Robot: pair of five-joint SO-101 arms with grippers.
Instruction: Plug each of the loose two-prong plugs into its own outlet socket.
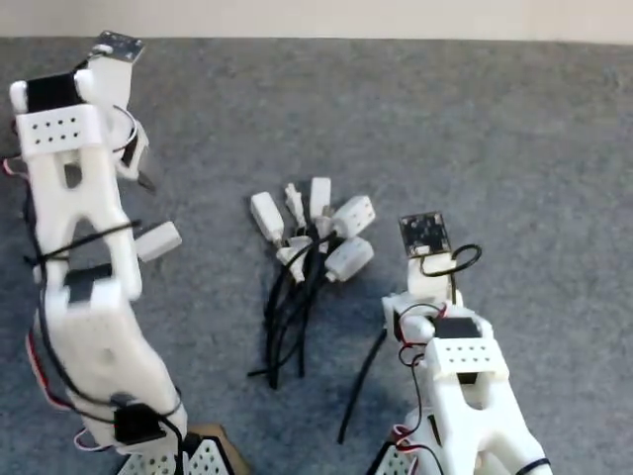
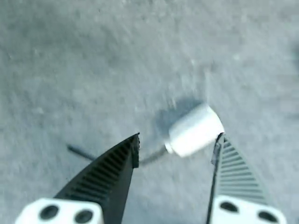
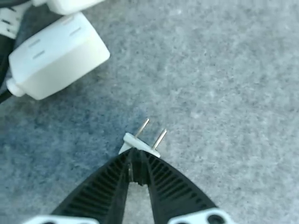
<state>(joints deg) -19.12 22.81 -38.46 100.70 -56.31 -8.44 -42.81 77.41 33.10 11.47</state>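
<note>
the right gripper (image 3: 136,157) is pinched on a small white two-prong plug (image 3: 140,142). its two bare metal prongs point away from the fingertips, over the grey surface (image 3: 224,70). near it lies a white outlet socket (image 3: 56,56) with rounded corners and two slim slots on its face. the left gripper (image 2: 176,140) is spread, and a stubby white socket body (image 2: 194,130) lies between its fingers, just beside one fingertip. a bunch of white sockets and plugs (image 1: 312,233) with black cords sits mid-surface.
</note>
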